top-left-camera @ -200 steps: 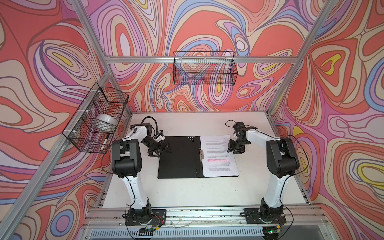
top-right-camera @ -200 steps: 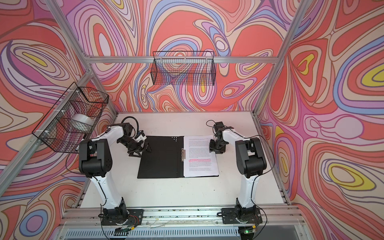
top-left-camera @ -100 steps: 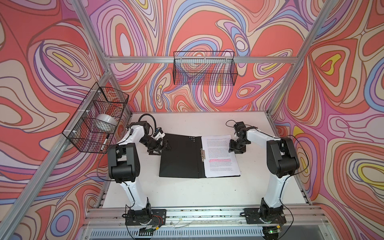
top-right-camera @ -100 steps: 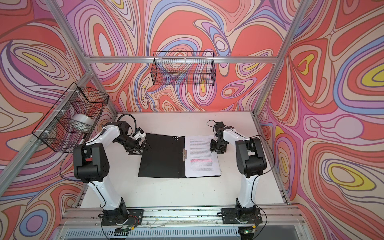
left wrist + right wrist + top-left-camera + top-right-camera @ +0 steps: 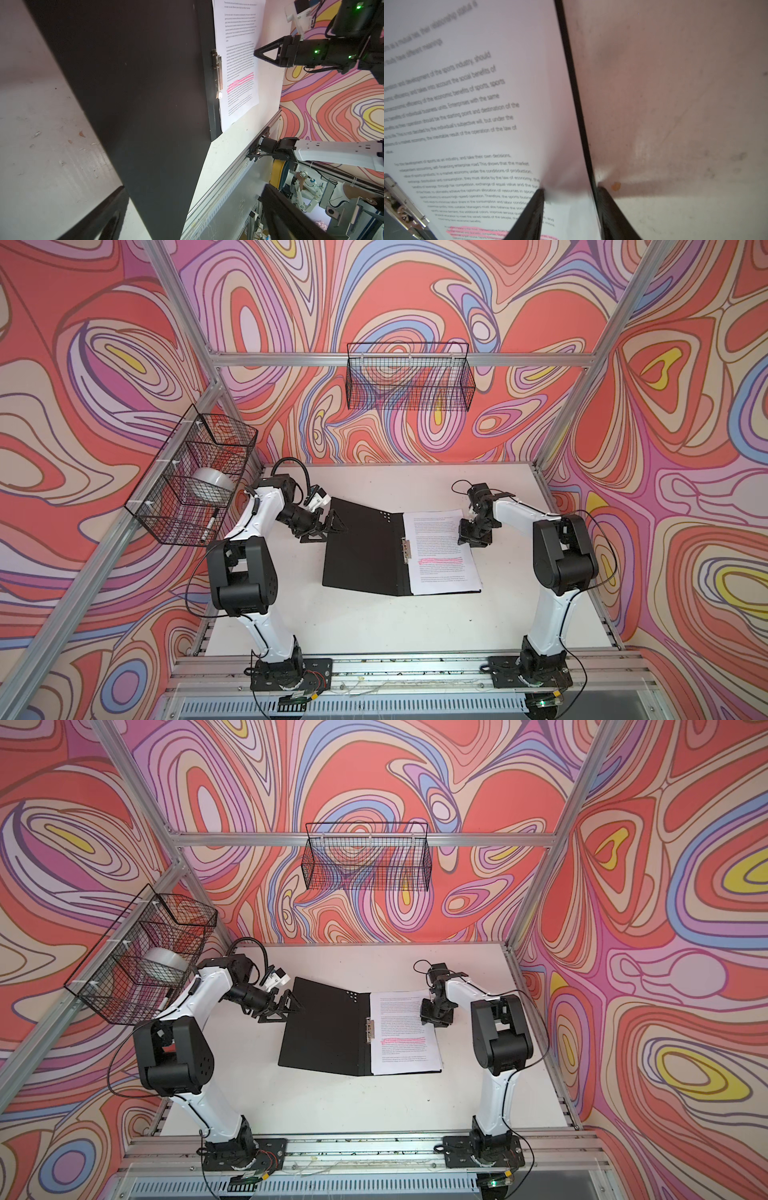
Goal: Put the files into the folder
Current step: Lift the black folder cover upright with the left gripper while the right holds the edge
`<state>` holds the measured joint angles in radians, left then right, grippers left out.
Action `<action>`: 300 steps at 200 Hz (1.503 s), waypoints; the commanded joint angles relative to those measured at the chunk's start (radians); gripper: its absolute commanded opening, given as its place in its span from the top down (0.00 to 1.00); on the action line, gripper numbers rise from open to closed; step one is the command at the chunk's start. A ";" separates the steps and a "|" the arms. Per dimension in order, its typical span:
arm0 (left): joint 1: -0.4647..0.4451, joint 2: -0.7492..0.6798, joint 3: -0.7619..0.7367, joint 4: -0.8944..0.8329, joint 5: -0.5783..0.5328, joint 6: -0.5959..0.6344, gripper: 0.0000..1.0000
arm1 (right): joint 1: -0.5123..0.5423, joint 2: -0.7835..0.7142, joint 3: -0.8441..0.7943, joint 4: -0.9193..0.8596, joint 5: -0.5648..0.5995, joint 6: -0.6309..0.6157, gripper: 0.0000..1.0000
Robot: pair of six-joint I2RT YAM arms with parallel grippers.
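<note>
Files (image 5: pixel 440 556) lie in the folder (image 5: pixel 324 1036) mid-worktop; our part-open right gripper (image 5: pixel 468 540) pins their edge so our wide-open left gripper (image 5: pixel 326 531) can close the cover (image 5: pixel 357 547).

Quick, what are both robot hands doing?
Left gripper: open, at the thin black folder edge.
Right gripper: open, astride the edge of white printed paper sheets.

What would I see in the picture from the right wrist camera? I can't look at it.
The files, white printed pages with some pink highlighting, lie in the folder, whose thin black edge shows beside them. The right gripper has its dark fingers apart, straddling that edge: one on the paper side, one on the table side.
</note>
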<state>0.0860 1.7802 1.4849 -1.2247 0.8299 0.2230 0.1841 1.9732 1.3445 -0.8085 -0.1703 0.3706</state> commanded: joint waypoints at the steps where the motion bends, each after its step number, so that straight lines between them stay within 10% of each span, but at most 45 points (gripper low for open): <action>1: -0.029 -0.020 0.012 -0.036 0.123 0.031 0.00 | 0.026 0.105 -0.059 -0.012 -0.090 -0.002 0.55; 300: -0.211 0.002 0.194 0.048 0.163 -0.083 0.00 | 0.121 0.052 -0.089 0.068 -0.192 0.084 0.56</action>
<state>-0.1123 1.7542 1.6501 -1.1801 0.9836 0.1520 0.2646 1.9717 1.3212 -0.7212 -0.3382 0.4210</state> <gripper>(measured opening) 0.998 0.443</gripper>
